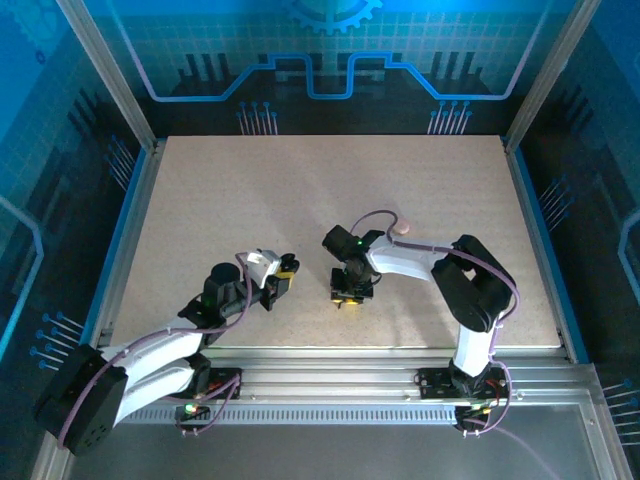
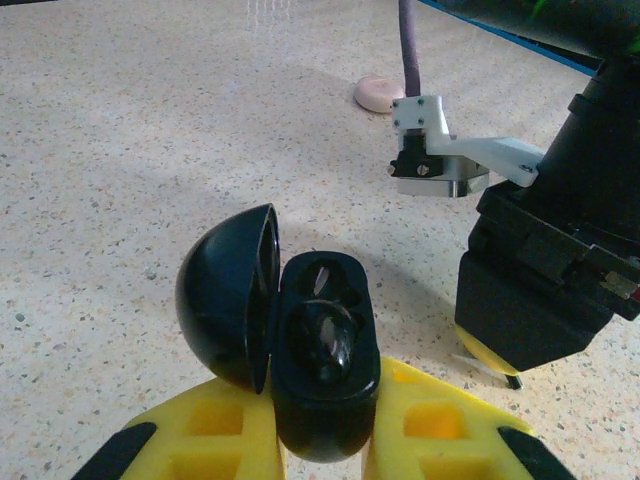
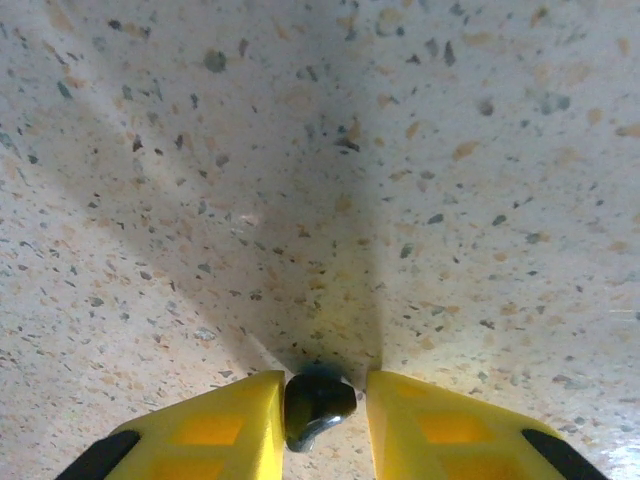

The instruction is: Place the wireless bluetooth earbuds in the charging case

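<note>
Your left hand is clamped on the case, lid open for loading, while right of it your right hand pinches an earbud down at the table.

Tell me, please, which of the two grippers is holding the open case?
The left gripper: the case, lid open, sits between its yellow fingers, while the right gripper pinches only a small black earbud.
</note>
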You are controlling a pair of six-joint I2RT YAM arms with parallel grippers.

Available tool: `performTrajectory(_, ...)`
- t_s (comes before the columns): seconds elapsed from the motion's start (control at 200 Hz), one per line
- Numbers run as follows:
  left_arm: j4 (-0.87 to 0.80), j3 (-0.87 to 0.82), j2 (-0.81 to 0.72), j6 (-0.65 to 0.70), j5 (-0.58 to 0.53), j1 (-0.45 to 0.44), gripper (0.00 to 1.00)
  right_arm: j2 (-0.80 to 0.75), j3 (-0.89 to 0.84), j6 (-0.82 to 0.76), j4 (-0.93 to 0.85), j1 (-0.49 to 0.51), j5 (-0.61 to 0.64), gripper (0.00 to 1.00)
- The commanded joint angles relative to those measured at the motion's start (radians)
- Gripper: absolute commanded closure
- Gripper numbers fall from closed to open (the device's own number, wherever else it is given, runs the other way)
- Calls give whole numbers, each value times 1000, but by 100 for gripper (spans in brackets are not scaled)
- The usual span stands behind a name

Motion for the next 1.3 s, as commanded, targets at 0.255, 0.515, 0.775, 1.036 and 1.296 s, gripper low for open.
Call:
performTrajectory(0.255,-1,37,8,11,6,-9,93,-59,-69,31,15,-3,-3,72)
performTrajectory(0.515,-1,51,16,7,19,-8,93,-107,-122,45,47,-22,-8,72)
performTrajectory(0.775,17,55,35,2,28,-8,93,-162,-168,50,80,-43,-9,73)
performTrajectory(1.036,39,69,82,-6,50,-9,94,-223,-229,67,138,-55,-11,74)
performTrajectory(1.296,47,85,114,-4,53,-12,94,-248,-259,68,167,-76,-29,73)
